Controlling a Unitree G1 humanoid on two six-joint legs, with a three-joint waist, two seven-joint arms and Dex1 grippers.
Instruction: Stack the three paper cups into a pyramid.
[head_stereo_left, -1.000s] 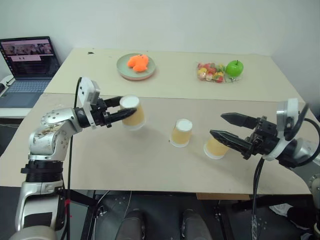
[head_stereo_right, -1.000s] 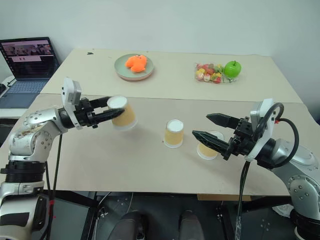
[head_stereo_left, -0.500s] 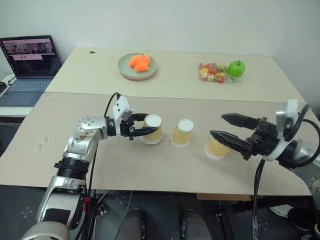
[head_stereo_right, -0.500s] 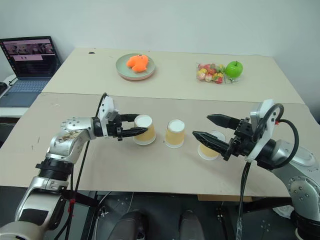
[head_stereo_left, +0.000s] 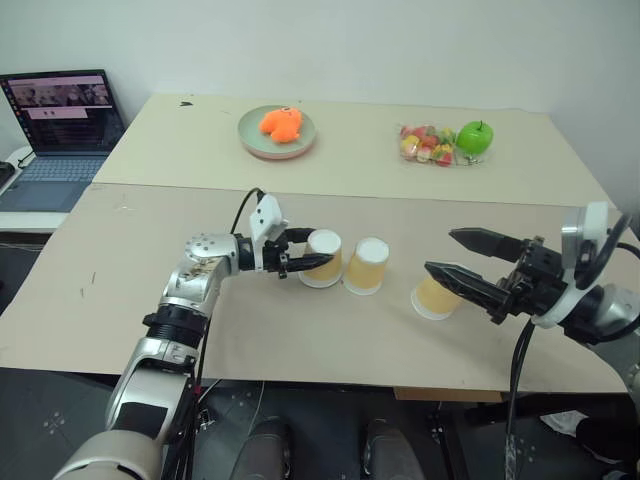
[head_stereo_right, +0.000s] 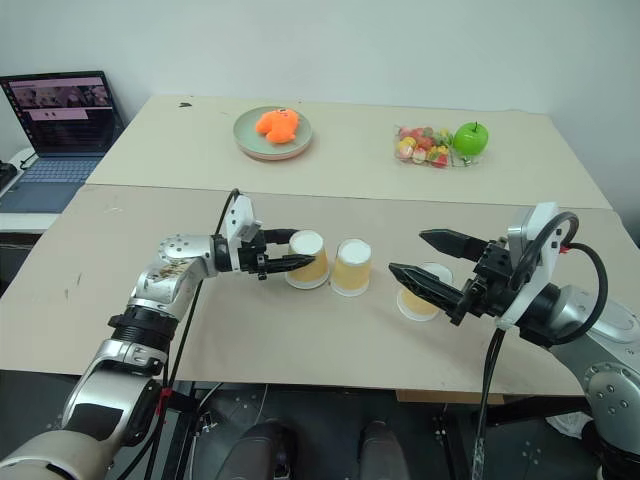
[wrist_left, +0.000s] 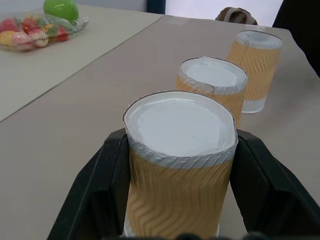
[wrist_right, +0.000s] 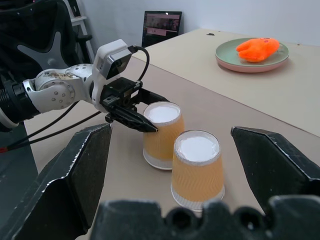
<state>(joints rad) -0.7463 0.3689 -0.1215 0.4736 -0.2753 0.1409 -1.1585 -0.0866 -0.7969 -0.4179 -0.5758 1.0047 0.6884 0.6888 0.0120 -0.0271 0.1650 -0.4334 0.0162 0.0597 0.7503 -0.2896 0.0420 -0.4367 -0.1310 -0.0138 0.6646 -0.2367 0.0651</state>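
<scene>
**Jaws: left pinching a cup, right spread wide**

Left gripper (head_stereo_left: 318, 261) has its jaws pinching the leftmost paper cup (head_stereo_left: 324, 258), upside down at frame center on the surface (head_stereo_left: 120, 270). Just beside it to the right stands the middle cup (head_stereo_left: 367, 265). The third cup (head_stereo_left: 434, 296) sits further right, partly behind the right gripper (head_stereo_left: 464, 260), whose jaws are spread, holding nothing.

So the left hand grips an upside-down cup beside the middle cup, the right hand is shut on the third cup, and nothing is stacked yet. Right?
One thing is off: the right hand is open and holds nothing, as the left eye view shows. The third cup stands by its lower finger. The left hand does grip an upside-down cup beside the middle cup, and nothing is stacked.
</scene>
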